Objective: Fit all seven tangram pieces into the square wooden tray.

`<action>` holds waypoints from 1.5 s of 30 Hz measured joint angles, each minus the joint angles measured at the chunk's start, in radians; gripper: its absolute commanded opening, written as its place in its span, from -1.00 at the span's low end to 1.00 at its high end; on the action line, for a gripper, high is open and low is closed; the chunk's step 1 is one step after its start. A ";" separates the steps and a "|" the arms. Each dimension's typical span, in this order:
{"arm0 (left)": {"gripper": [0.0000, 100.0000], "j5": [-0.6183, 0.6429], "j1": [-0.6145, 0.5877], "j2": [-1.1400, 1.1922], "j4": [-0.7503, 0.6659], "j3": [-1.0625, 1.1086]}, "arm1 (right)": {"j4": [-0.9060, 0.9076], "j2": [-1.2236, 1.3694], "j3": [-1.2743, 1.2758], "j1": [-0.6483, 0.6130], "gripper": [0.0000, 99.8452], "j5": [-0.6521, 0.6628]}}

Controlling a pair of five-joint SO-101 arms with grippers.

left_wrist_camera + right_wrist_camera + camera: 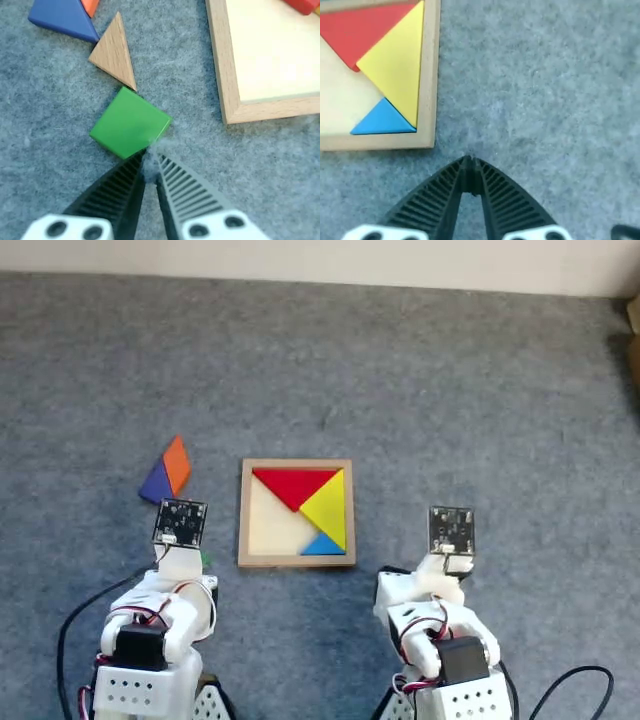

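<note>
The tray [244,515] lies between the arms and holds a red triangle [296,485] at the far side, a yellow one [328,508] on the right and a light-blue one [322,544] in the near right corner. Left of it lie four loose pieces: orange piece [177,464], navy triangle [157,483], wood triangle [114,52] and, nearest, green square [130,122]. The left gripper [150,157] has its jaws together, tips at the square's near corner, and the right gripper [470,162], right of the tray, is likewise closed on nothing.

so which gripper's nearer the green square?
Left. The left gripper is at a corner of the green square; the right gripper is over carpet, across the tray from it.
</note>
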 measured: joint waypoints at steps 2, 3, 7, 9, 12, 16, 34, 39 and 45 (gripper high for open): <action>-0.99 0.000 -0.002 0.000 0.003 -0.002 | 0.002 0.000 0.000 0.000 -0.98 0.000; -0.99 0.000 -0.011 0.000 0.005 -0.009 | 0.002 0.000 0.000 0.000 -0.98 0.000; -0.99 -0.078 -0.046 -0.002 0.005 -0.097 | 0.002 0.000 0.000 0.000 -0.98 0.000; -0.99 -0.190 -0.046 -0.002 0.005 -0.149 | 0.002 0.000 0.000 0.000 -0.98 0.000; -0.98 -0.400 -0.049 -0.003 0.005 -0.204 | 0.002 0.000 0.000 0.000 -0.98 0.000; -0.79 -0.506 -0.049 -0.003 0.005 -0.252 | 0.002 0.000 0.000 0.000 -0.98 0.000; -0.43 -0.667 -0.068 0.895 0.103 -0.727 | 0.002 0.000 0.000 0.000 -0.98 0.000; -0.43 -0.772 -0.143 1.145 0.089 -0.796 | 0.002 0.000 0.000 0.000 -0.98 0.000; -0.43 -0.847 -0.207 1.352 -0.025 -0.802 | 0.002 0.000 0.000 0.000 -0.98 0.000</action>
